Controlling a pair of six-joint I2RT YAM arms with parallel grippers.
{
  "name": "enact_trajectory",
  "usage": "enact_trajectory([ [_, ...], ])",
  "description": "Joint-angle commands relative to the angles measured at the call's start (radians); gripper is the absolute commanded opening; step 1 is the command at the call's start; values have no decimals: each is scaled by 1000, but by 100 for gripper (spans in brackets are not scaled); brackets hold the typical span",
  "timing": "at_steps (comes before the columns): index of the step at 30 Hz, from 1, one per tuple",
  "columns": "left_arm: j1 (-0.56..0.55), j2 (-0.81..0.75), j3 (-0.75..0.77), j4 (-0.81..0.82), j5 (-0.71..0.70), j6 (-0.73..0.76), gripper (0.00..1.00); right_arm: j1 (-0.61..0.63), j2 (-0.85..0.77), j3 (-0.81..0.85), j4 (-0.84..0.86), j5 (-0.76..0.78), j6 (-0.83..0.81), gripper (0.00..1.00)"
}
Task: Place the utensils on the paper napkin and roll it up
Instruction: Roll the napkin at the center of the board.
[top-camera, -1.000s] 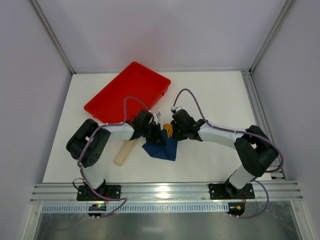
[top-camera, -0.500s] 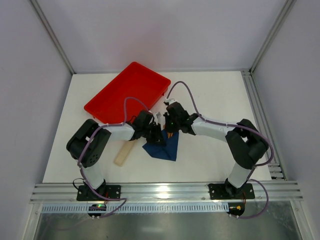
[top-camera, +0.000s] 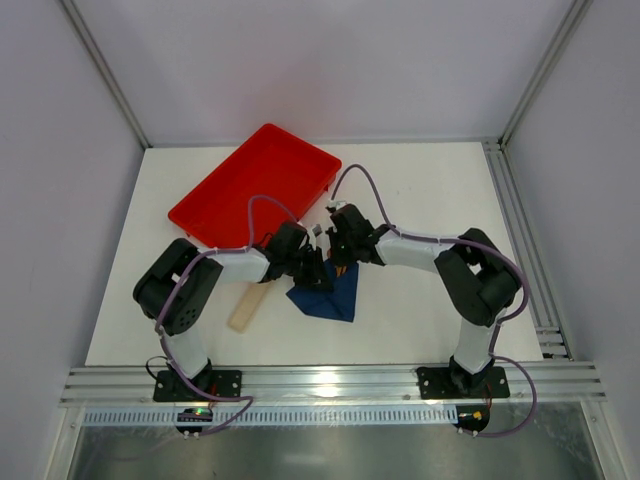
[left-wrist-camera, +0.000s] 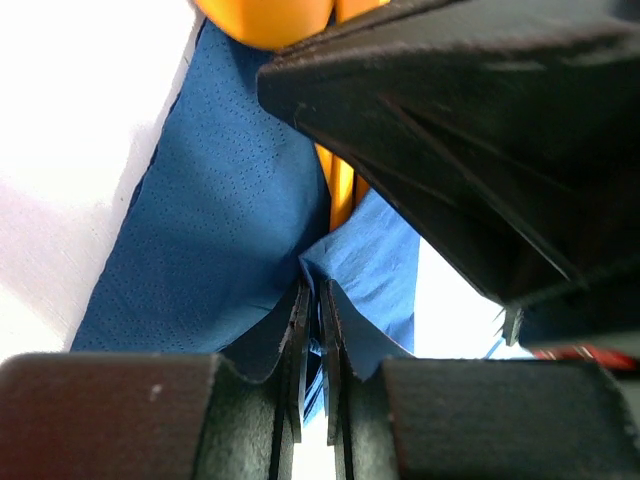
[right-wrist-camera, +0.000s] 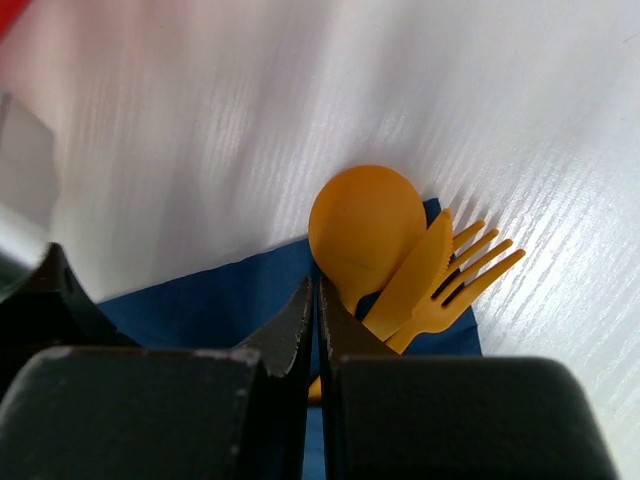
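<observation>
The dark blue paper napkin lies on the white bench between the two arms, just in front of the near corner of the red tray. The orange utensils rest on it in a tight bunch: a spoon, a knife laid over the spoon's neck, and a fork beside it. Their heads stick out past the napkin's edge onto the bare bench, while the handles run back across the paper.

The left gripper is clenched on the napkin, with a raised fold of the blue paper pinched between its narrow fingers close to the orange handles. The right gripper is squeezed fully together, its two fingers meeting in a thin seam right at the spoon's neck, over the napkin. Whether it has caught any paper cannot be told. The two grippers sit very close together over the napkin. A beige strip lies apart on the bench, left of the napkin
</observation>
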Motion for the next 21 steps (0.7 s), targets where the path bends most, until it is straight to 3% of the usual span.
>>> enact_trajectory([
  [1, -4, -5, -22, 3, -46, 5, 14, -11, 12, 8, 11, -3, -31, 4],
  [21, -4, -26, -45, -10, -96, -12, 13, -19, -34, -29, -4, 83, -41, 4],
])
